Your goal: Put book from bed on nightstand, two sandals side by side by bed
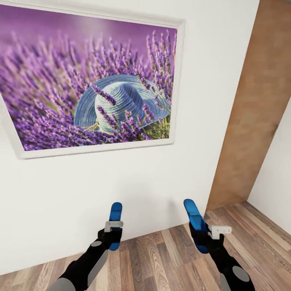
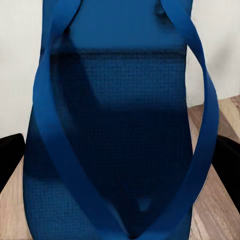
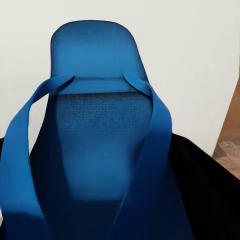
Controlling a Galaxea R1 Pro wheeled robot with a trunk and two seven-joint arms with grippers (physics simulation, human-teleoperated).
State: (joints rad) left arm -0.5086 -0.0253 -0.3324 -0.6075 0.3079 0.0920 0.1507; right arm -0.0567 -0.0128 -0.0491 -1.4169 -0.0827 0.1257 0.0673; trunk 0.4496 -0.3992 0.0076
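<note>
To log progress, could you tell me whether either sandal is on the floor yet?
No, each tool holds a sandal upright above the floor.

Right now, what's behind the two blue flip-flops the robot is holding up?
Behind the left sandal and right sandal stands a white wall, with a lavender picture higher up. Each sandal covers a small patch of wall and wood floor.

Two blue sandals, one (image 1: 115, 224) in the left gripper (image 1: 112, 239), the other (image 1: 197, 224) in the right gripper (image 1: 207, 241). One framed picture (image 1: 89, 81) hangs on the wall.
</note>
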